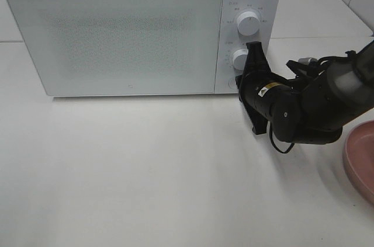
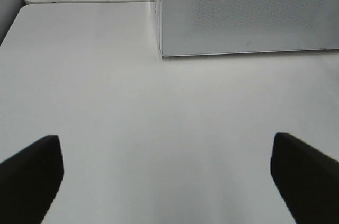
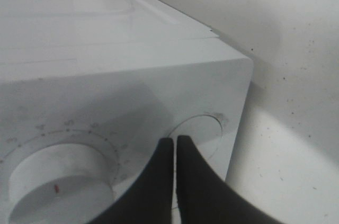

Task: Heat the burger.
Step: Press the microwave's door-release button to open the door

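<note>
The burger is out of view in every frame. The white microwave (image 1: 117, 31) stands at the back of the table with its door closed. My right gripper (image 1: 241, 82) is shut, nothing between its fingers. Its joined tips (image 3: 175, 140) rest against the round button (image 3: 204, 128) at the bottom of the control panel, just below the lower knob (image 1: 240, 59). My left gripper (image 2: 167, 181) is open wide over bare table in front of the microwave's left corner (image 2: 160, 49). Only its two dark fingers (image 2: 32, 176) show, and the arm is absent from the exterior high view.
A pink plate (image 1: 359, 159) lies at the right edge of the table, in front of my right arm. The upper knob (image 1: 248, 23) sits above the lower one on the panel. White tabletop (image 1: 146, 171) spreads in front of the microwave.
</note>
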Motion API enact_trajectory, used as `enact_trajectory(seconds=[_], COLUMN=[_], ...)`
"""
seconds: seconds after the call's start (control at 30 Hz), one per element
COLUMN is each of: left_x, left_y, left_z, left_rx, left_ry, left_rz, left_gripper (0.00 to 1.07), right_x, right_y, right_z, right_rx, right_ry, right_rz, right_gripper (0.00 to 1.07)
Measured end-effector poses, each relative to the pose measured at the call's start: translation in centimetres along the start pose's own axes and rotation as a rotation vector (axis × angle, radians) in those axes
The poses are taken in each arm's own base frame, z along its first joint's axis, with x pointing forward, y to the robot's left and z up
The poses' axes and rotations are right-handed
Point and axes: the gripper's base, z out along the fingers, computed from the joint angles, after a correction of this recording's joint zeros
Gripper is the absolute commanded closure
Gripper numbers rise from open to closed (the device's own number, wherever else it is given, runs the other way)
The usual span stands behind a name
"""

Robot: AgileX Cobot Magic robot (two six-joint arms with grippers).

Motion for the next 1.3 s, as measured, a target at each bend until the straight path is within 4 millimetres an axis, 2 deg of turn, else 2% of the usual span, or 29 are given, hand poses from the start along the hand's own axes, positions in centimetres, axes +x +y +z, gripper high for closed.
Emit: enact_trajectory(seconds=[0.17, 0.47, 1.3], left_x=[0.0, 0.0, 0.0], left_y=[0.0, 0.0, 0.0], left_z=[0.0, 0.0, 0.0], left_rx=[0.0, 0.0, 0.0], left_ry=[0.0, 0.0, 0.0], left_rz=[0.0, 0.0, 0.0], left_gripper=[0.07, 0.07, 0.07], right_x=[0.3, 0.4, 0.3], right_y=[-0.6, -0.5, -0.6], right_z=[0.9, 1.3, 1.7], right_rx=[0.02, 0.011, -0.028], right_ry=[0.002, 0.0, -0.033], right_rz=[-0.003, 0.001, -0.037], right_gripper=[1.07, 1.07, 1.07])
